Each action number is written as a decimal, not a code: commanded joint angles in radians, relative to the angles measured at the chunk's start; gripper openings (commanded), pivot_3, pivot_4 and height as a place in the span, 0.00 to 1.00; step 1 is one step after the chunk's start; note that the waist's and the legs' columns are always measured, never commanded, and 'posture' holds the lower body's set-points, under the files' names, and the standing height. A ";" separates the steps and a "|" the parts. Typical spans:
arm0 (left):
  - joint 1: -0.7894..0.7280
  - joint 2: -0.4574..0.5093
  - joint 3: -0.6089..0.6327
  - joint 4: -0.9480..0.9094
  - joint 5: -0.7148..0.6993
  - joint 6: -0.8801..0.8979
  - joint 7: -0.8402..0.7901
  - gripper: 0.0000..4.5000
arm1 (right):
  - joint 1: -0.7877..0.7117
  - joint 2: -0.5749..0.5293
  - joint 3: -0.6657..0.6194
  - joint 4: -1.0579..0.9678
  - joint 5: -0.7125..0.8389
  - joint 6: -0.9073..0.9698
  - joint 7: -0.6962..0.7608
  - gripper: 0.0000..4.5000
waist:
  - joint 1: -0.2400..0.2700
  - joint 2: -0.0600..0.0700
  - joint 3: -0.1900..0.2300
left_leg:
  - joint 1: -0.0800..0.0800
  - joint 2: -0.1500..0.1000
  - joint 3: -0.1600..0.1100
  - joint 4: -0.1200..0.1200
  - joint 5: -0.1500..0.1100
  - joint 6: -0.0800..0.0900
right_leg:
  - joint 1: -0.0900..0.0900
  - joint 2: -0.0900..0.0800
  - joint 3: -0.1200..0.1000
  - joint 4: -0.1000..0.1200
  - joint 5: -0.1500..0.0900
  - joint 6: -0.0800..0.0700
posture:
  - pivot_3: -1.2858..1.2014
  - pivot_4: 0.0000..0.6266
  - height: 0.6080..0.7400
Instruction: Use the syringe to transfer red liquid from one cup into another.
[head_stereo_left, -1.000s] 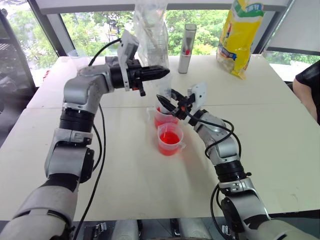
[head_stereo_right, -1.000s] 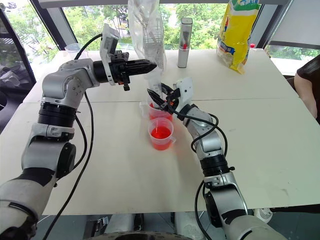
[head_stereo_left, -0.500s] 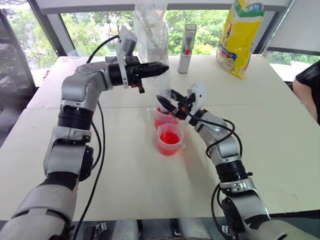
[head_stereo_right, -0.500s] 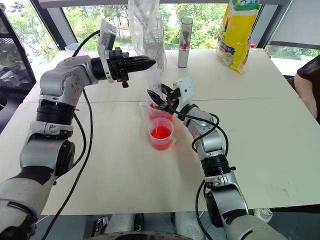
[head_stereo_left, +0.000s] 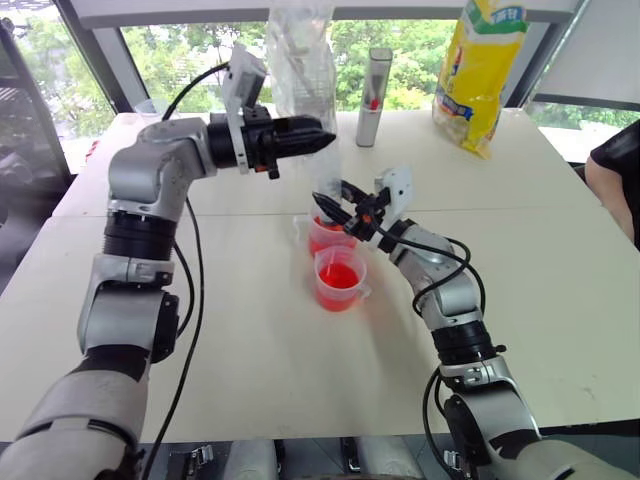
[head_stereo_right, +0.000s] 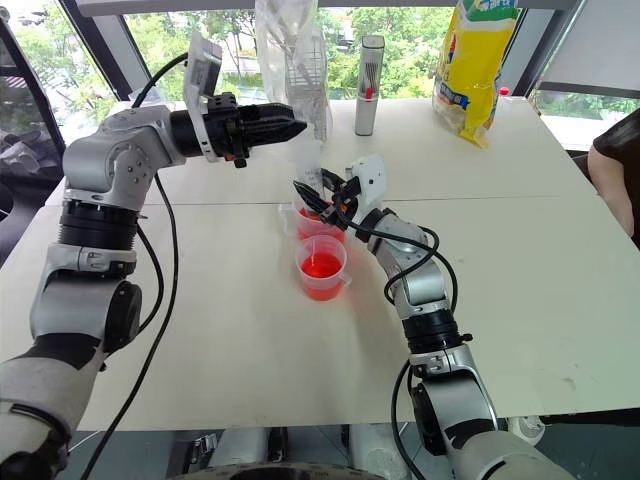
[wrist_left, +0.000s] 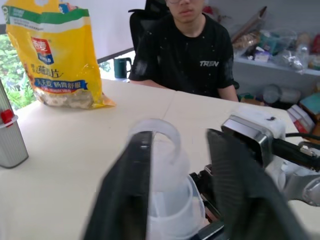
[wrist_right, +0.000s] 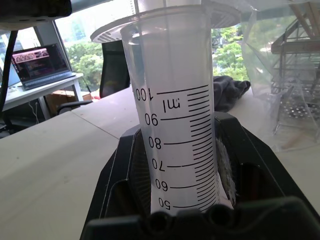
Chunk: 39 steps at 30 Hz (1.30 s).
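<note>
Left tool (head_stereo_left: 325, 138) now stands spread, where a second ago its fingers were pressed to a point; the left arm's elbow has swung slightly outward, and the cups and the right arm have kept their places.

1. Left tool. It is held level above the counter (head_stereo_left: 250, 330), pointing toward the robot's right, over the cups. In the left wrist view its two black fingers (wrist_left: 127, 190) are well apart, and the clear loop (wrist_left: 159, 135) at the plunger end of the syringe rises between them. The loop lies close against one finger; whether it touches cannot be told. The other finger is clear of it.

2. Right tool (head_stereo_left: 335, 208). It is closed on the barrel of the syringe (wrist_right: 175, 110), one finger on each side, just above the far cup (head_stereo_left: 325, 238).

3. Syringe. Its long axis is upright. The tip end points down into the far cup and the plunger end points up toward the left tool. The printed scale on the barrel counts upward toward the flange at the plunger end.

4. Cups. The far cup and the near cup (head_stereo_left: 340, 280) stand just beside each other near the middle of the counter. Red liquid (head_stereo_left: 341, 276) fills the lower part of the near cup; the far cup also shows red.
</note>
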 joint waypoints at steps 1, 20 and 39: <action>-0.017 0.011 0.037 -0.043 -0.011 -0.022 0.010 0.80 | 0.008 -0.001 0.035 -0.019 0.001 0.018 0.024 0.31 | 0.000 0.000 0.000 | 0.000 0.000 0.000 0.000 0.000 0.000 | 0.000 0.000 0.000 0.000 0.000 0.000 | 0.52 0.24 1.00; 0.078 0.145 0.143 -0.103 -0.055 0.043 0.028 0.99 | -0.046 -0.006 -0.013 -0.046 0.019 0.017 -0.012 0.31 | 0.000 0.000 0.000 | 0.000 0.000 0.000 0.000 0.000 0.000 | 0.000 0.000 0.000 0.000 0.000 0.000 | 0.52 0.24 1.00; 0.047 0.113 0.123 -0.040 -0.038 -0.012 0.035 0.99 | -0.019 -0.126 -0.079 -0.619 0.307 0.391 -0.041 0.31 | 0.002 0.000 0.000 | -0.003 0.001 -0.001 0.000 0.000 0.000 | -0.003 0.000 0.000 0.000 0.000 0.000 | 0.52 0.24 1.00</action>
